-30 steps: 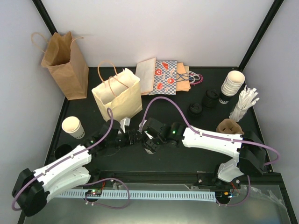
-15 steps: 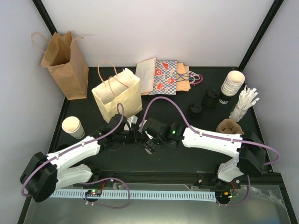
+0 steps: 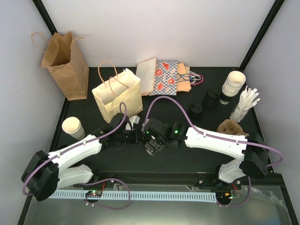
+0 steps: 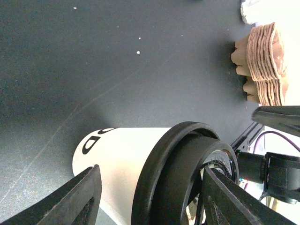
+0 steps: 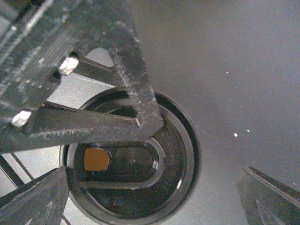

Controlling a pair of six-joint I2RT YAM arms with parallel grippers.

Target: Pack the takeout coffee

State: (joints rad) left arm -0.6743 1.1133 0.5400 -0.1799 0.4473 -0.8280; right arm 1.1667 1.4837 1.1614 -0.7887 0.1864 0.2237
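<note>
Grips the takeout coffee cup (image 4: pixel 124 159) between the fingers of the left gripper (image 4: pixel 151 180), black lid (image 5: pixel 180 154) on. Hangs the right gripper (image 5: pixel 152 180) spread wide just above that lid. Likely light, crushable: squeeze gently under the rim.

Overhead light is bright and even. The tall brown paper bag (image 3: pixel 65 65) and cream handled paper bag (image 3: pixel 119 96) cast only short, soft shadows on the matte black counter (image 3: pixel 178 161). In the left wrist view the white paper cup with a black plastic lid (image 4: pixel 126 159) is crisp, the left arm's dark fingers (image 4: pixel 79 197) are fairly sharp, and the upper right corner blows out white. The right wrist view is dim, with the right arm's fingers (image 5: pixel 33 197) shadowed at the lower corners and a faint sheen on the lid.
</note>
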